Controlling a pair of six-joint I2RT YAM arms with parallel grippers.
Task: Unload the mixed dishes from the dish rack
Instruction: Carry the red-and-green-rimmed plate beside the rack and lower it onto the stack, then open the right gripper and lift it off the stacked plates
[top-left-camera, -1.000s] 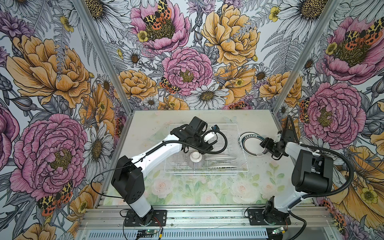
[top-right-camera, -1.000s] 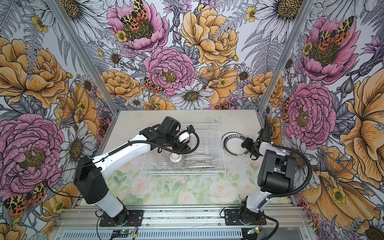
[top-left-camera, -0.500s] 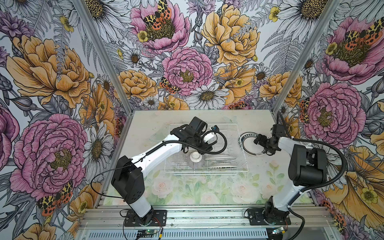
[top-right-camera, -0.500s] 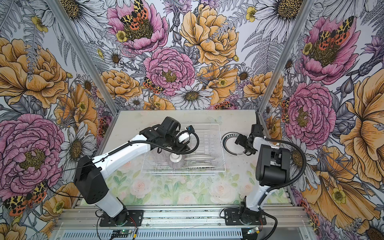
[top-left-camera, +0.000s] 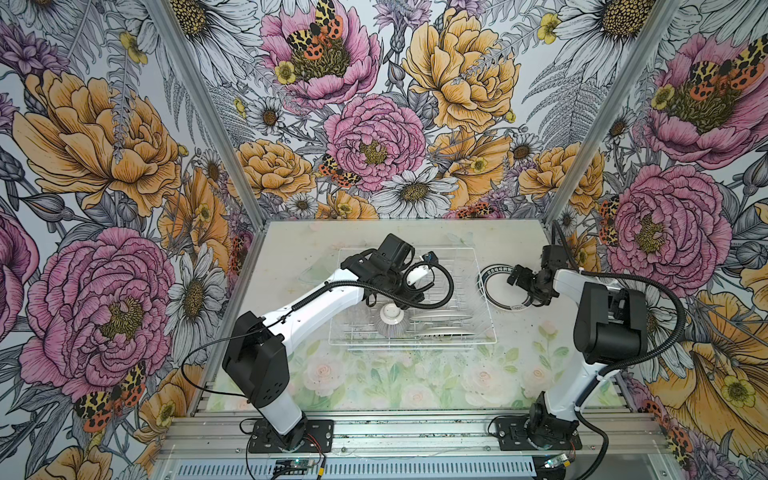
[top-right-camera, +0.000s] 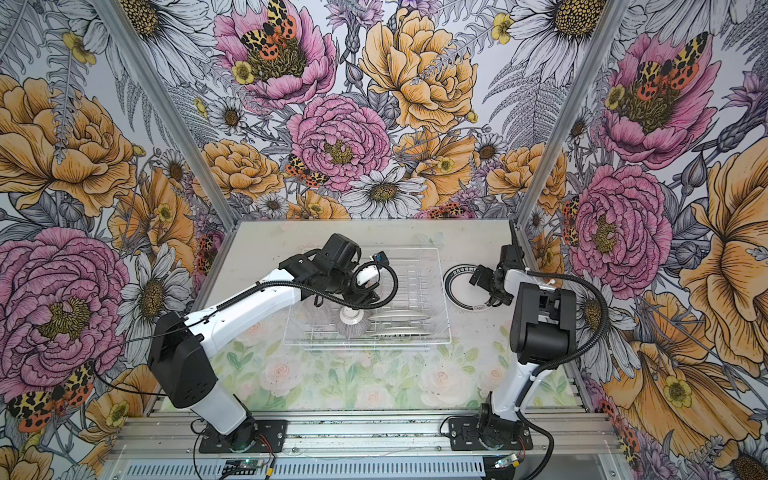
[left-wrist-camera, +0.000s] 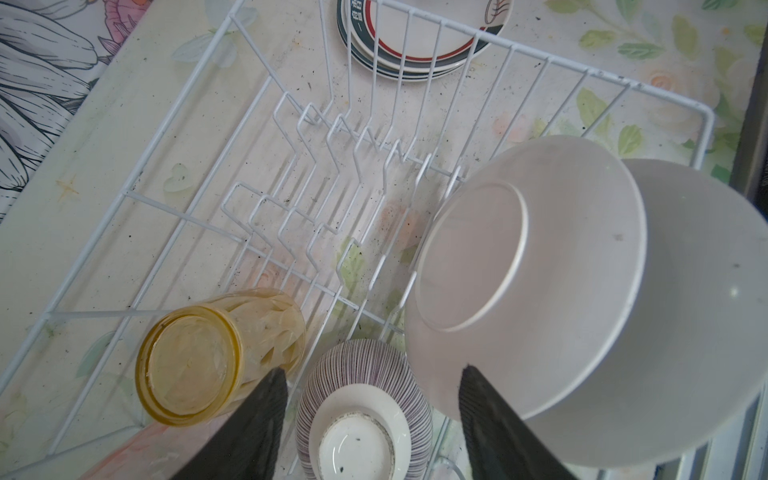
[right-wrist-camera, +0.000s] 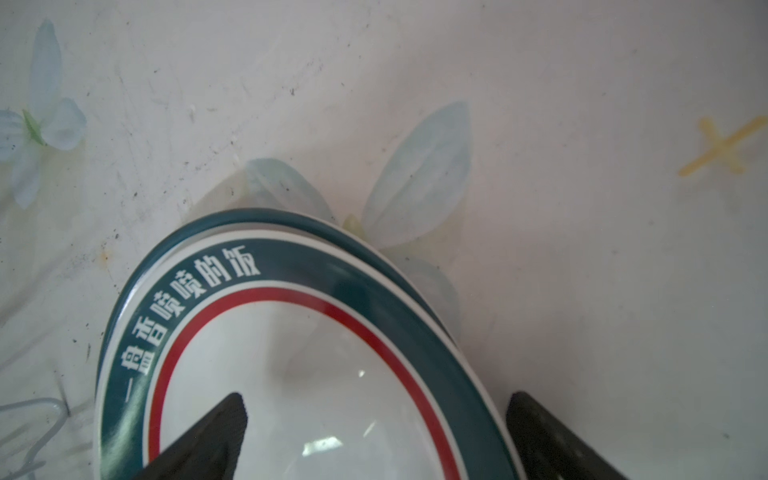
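Observation:
The white wire dish rack (top-left-camera: 484, 299) (top-right-camera: 419, 282) (left-wrist-camera: 174, 137) stands mid-table. In it a ribbed grey-purple bowl (top-left-camera: 390, 322) (top-right-camera: 352, 322) (left-wrist-camera: 365, 415) lies foot up. Two white plates (top-left-camera: 440, 324) (top-right-camera: 399, 322) (left-wrist-camera: 540, 270) stand on edge beside it, and an amber tumbler (left-wrist-camera: 199, 357) lies on its side. My left gripper (top-left-camera: 395, 301) (top-right-camera: 357, 301) (left-wrist-camera: 372, 372) hangs open just above the bowl, one finger on each side. To the right of the rack, teal-and-red-rimmed plates (top-left-camera: 498, 286) (top-right-camera: 461, 286) (left-wrist-camera: 415, 37) (right-wrist-camera: 291, 353) lie stacked on the table. My right gripper (top-left-camera: 519, 289) (top-right-camera: 482, 291) (right-wrist-camera: 374, 397) stands open over their rim.
The left arm's black cable loop (top-left-camera: 440, 286) hangs over the middle of the rack. Flower-printed walls and metal corner posts (top-left-camera: 557, 195) close in the back and sides. Rows of upright prongs (left-wrist-camera: 332, 137) fill the rack's bare part.
My right gripper's jaws have opened wider over the plate stack, and its arm has shifted slightly towards the back. The left arm has not moved.

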